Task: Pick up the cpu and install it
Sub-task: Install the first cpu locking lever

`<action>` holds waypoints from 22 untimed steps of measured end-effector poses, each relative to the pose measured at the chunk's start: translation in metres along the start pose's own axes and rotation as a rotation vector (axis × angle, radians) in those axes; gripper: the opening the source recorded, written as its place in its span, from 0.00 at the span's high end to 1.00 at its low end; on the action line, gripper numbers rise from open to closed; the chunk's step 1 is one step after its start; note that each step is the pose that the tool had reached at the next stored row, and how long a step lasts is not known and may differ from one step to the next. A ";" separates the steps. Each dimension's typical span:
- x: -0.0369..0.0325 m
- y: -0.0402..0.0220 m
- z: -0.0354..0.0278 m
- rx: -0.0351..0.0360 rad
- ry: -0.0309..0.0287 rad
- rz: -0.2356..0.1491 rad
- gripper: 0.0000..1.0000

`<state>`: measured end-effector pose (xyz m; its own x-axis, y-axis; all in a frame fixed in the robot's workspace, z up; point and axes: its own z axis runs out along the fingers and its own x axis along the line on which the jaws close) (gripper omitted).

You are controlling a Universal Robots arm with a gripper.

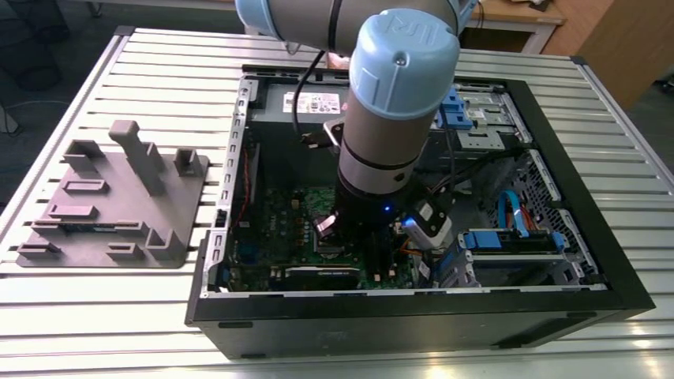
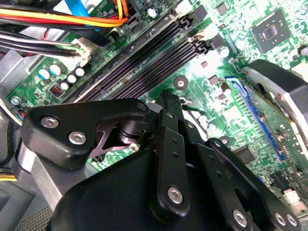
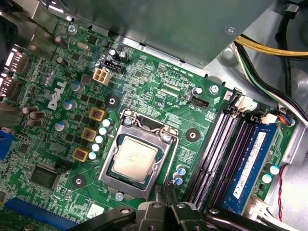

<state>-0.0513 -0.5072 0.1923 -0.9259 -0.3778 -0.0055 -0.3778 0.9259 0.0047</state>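
The cpu (image 3: 134, 156), a small silver-grey square chip, lies flat inside the silver metal socket frame (image 3: 166, 139) on the green motherboard (image 3: 53, 159). My gripper (image 3: 162, 190) hangs just beside the socket's edge, on the side toward the memory slots. Its fingers are drawn together into a thin tip and hold nothing. In the second wrist view the gripper (image 2: 168, 98) and its black linkages stand over the board next to the dark memory slots (image 2: 144, 62). The exterior view shows the arm reaching down into the open computer case (image 1: 589, 197), with the gripper (image 1: 328, 229) low over the motherboard.
A grey plastic fixture (image 1: 110, 201) with upright posts rests on the slatted table (image 1: 95, 332) at the exterior view's left. A blue memory stick (image 3: 252, 163), bundled cables (image 3: 269, 53), a grey metal housing (image 3: 173, 24) and a heatsink card (image 2: 284, 96) crowd the board.
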 end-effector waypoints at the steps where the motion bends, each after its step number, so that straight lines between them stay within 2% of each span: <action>1: 0.0000 -0.0002 0.0004 0.0006 -0.0016 0.000 0.89; 9: 0.0004 -0.0013 0.0025 0.0039 -0.0098 0.000 0.89; 12: 0.0008 -0.0015 0.0025 0.0035 -0.0109 0.000 0.89; 20: 0.0032 -0.0036 0.0026 0.0012 -0.0232 0.000 0.89; 22: 0.0033 -0.0039 0.0025 0.0006 -0.0243 0.000 0.89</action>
<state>-0.0530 -0.5120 0.1897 -0.9255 -0.3777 -0.0299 -0.3780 0.9258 0.0041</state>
